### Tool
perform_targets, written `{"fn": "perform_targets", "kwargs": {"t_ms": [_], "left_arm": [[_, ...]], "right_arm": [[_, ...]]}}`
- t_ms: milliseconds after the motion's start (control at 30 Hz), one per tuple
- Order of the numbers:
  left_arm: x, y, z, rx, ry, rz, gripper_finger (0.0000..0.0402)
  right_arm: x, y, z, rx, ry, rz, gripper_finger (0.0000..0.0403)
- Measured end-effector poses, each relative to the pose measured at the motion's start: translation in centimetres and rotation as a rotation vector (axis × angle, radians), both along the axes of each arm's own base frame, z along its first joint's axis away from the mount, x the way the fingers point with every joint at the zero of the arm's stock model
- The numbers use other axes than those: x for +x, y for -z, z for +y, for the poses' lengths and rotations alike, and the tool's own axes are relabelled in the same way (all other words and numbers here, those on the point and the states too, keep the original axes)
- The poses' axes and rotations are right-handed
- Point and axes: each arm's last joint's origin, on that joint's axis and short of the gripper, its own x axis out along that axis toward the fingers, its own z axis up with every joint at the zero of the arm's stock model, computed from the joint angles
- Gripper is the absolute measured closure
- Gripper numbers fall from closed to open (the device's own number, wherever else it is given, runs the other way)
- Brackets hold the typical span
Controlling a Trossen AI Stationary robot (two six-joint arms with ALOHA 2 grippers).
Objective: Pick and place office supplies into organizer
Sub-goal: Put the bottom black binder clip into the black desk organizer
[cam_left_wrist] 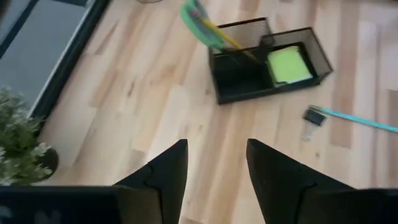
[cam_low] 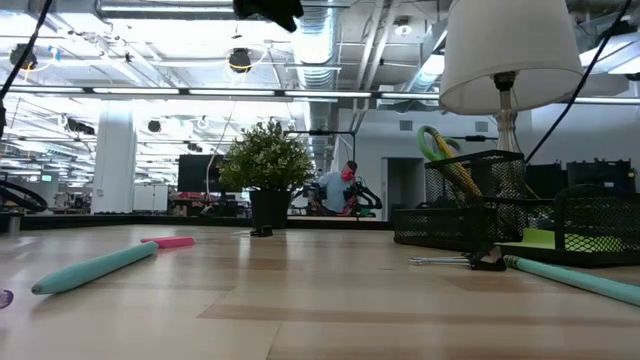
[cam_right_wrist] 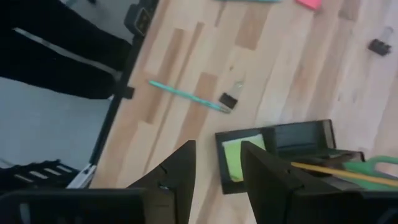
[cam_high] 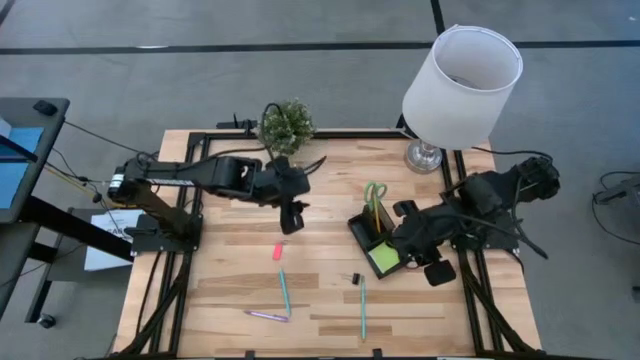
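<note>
The black mesh organizer (cam_high: 362,232) stands on the table right of centre, with a lime-green sticky pad (cam_high: 383,258) in one compartment and green-handled scissors (cam_high: 375,193) and a pencil upright in another. On the wood lie a pink eraser (cam_high: 278,251), two teal pens (cam_high: 283,290) (cam_high: 362,305), a purple pen (cam_high: 266,316) and a black clip (cam_high: 355,278). My left gripper (cam_left_wrist: 216,163) hangs open over the table's middle, left of the organizer (cam_left_wrist: 249,84). My right gripper (cam_right_wrist: 216,165) is open above the organizer's (cam_right_wrist: 298,140) right side and holds nothing.
A potted plant (cam_high: 287,124) stands at the far edge behind my left arm. A white-shaded lamp (cam_high: 460,75) stands at the far right corner, its shade overhanging the table. Bare wood lies between the eraser and the organizer. A second clip (cam_right_wrist: 378,46) shows in the right wrist view.
</note>
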Motion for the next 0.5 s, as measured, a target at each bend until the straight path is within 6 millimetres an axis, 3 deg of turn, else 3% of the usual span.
{"fn": "perform_targets", "kwargs": {"t_ms": [133, 267, 367, 500], "left_arm": [[0.5, -0.1, -2.5, -0.009, 0.109, -0.073, 0.0246], [1.8, 1.7, -4.7, -0.010, 0.224, -0.115, 0.0246], [3.4, 2.9, -5.2, -0.034, 0.299, -0.180, 0.0246], [6.3, 6.4, -4.6, -0.057, 0.403, -0.195, 0.0246]], "right_arm": [[-0.2, -0.5, -0.8, 0.024, 0.032, -0.013, 0.0284], [-0.9, -1.2, -1.6, 0.052, 0.080, -0.044, 0.0284], [-0.9, -1.6, -2.0, 0.049, 0.101, -0.084, 0.0284], [-0.4, -1.8, -2.8, 0.038, 0.108, -0.131, 0.0284]]}}
